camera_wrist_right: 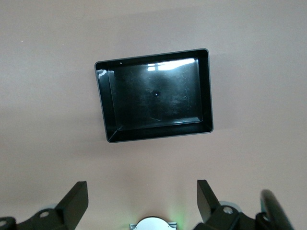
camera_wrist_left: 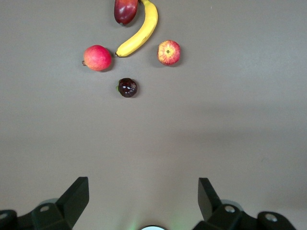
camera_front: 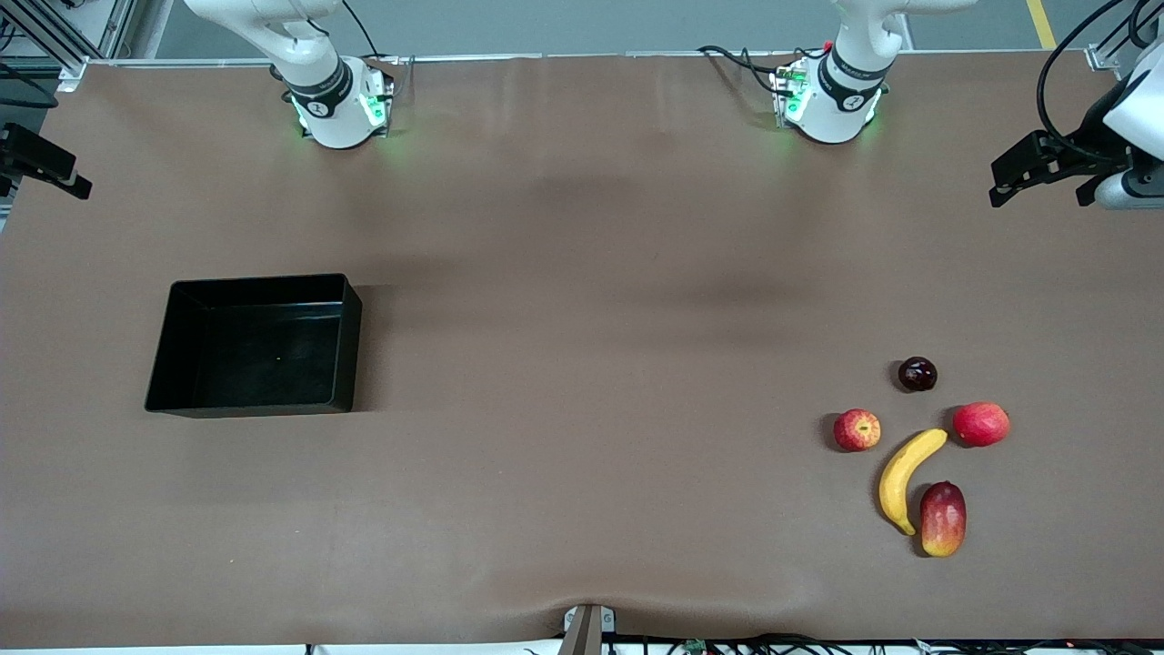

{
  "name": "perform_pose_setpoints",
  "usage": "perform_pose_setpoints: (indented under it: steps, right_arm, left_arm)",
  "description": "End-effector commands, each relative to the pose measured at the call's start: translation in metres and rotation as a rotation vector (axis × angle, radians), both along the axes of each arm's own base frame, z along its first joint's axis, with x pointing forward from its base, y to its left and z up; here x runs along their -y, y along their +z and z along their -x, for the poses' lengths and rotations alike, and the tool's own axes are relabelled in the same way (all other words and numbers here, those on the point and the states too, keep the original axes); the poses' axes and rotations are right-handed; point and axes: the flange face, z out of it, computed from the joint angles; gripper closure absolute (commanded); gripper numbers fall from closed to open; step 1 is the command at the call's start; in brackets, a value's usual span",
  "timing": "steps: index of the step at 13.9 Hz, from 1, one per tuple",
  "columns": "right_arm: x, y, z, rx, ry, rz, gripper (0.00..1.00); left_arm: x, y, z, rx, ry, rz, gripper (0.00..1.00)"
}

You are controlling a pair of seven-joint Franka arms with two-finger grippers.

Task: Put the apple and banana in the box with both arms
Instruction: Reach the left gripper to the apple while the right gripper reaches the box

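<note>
The apple (camera_front: 857, 429) lies on the table toward the left arm's end, beside the banana (camera_front: 905, 476). Both also show in the left wrist view, the apple (camera_wrist_left: 168, 52) apart from the banana (camera_wrist_left: 140, 34). The black box (camera_front: 264, 355) stands empty toward the right arm's end. My left gripper (camera_wrist_left: 143, 190) is open and empty, high over bare table between its base and the fruits. My right gripper (camera_wrist_right: 142, 192) is open and empty, high over bare table between its base and the box (camera_wrist_right: 153, 96). Both grippers show in the front view.
A dark maroon fruit (camera_front: 918, 374), a pinkish-red fruit (camera_front: 981, 424) and a red-and-yellow mango (camera_front: 942, 518) lie around the banana. The arm bases (camera_front: 832, 100) (camera_front: 336, 105) stand at the table's back edge. My black grippers hang at both ends.
</note>
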Motion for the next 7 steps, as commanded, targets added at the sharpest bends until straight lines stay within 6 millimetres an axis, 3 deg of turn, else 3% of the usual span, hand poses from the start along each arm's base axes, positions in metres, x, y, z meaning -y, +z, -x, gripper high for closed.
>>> perform_pose_setpoints:
  steps: [1,3,5,6,7]
  right_arm:
    - [0.001,0.009,-0.005,0.006,0.001,0.005,0.00]
    - [0.003,0.006,-0.007,0.003,-0.003,0.004,0.00]
    - [0.003,-0.013,-0.022,-0.035,-0.003,0.014,0.00]
    - [0.007,-0.019,-0.026,-0.049,-0.011,0.025,0.00]
    - [0.025,-0.033,-0.032,-0.073,-0.038,0.022,0.00]
  left_arm:
    - [-0.002,0.004,-0.001,-0.007,-0.004,-0.008,0.00]
    - [-0.003,0.003,-0.002,-0.010,0.002,-0.009,0.00]
    - [0.000,-0.010,-0.015,-0.030,0.004,-0.010,0.00]
    - [0.000,-0.018,-0.025,-0.039,0.001,-0.011,0.00]
    - [0.001,-0.031,-0.038,-0.056,-0.006,-0.013,0.00]
